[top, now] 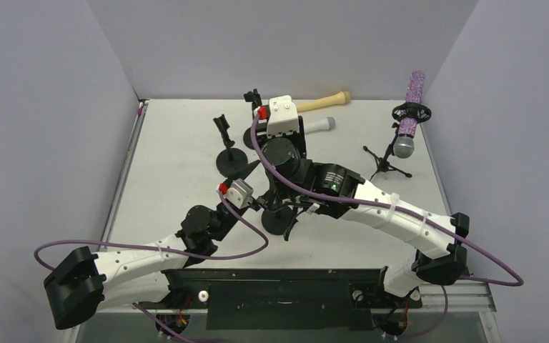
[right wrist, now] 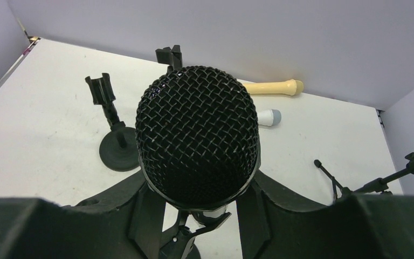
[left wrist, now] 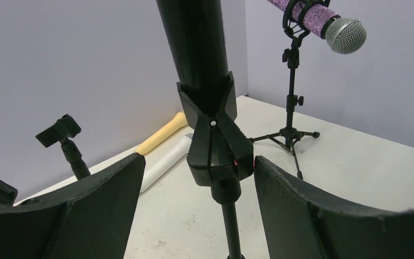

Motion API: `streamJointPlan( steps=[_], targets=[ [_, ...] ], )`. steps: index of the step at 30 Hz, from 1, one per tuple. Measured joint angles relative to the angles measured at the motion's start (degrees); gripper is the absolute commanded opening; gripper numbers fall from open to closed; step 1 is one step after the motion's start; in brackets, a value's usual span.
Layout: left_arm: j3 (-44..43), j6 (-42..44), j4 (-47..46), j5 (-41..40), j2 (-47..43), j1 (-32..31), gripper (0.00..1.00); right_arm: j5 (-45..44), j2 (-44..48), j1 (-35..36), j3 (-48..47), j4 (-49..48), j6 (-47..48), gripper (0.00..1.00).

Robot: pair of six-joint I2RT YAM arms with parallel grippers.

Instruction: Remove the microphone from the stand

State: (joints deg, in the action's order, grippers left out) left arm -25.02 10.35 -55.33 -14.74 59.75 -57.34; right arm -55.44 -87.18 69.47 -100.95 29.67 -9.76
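Here the microphone (left wrist: 194, 38) rises steeply from its clip (left wrist: 214, 140), head up.

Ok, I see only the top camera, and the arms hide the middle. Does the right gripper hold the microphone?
Observer: Yes. In the right wrist view the right gripper is closed on the black microphone, just below its head.
Operator: And the left one?
Observer: In the left wrist view the left gripper stands open on both sides of the stand's clip, and the microphone's body sits in that clip.
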Motion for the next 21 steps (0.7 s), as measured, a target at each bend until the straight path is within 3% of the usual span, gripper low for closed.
streamJointPlan(
  steps=[8,21],
  targets=[
    [-0.9,-0.3,-1.6,2.6,0.3,0.0,0.69,-1.0,-0.7,0.1,-0.5,0.0,0.0,0.0],
    [-2.4,-2.3,-4.0,4.2,4.3,0.0,0.41,-1.6,-0.8,0.4,-0.6,0.0,0.0,0.0]
  ],
)
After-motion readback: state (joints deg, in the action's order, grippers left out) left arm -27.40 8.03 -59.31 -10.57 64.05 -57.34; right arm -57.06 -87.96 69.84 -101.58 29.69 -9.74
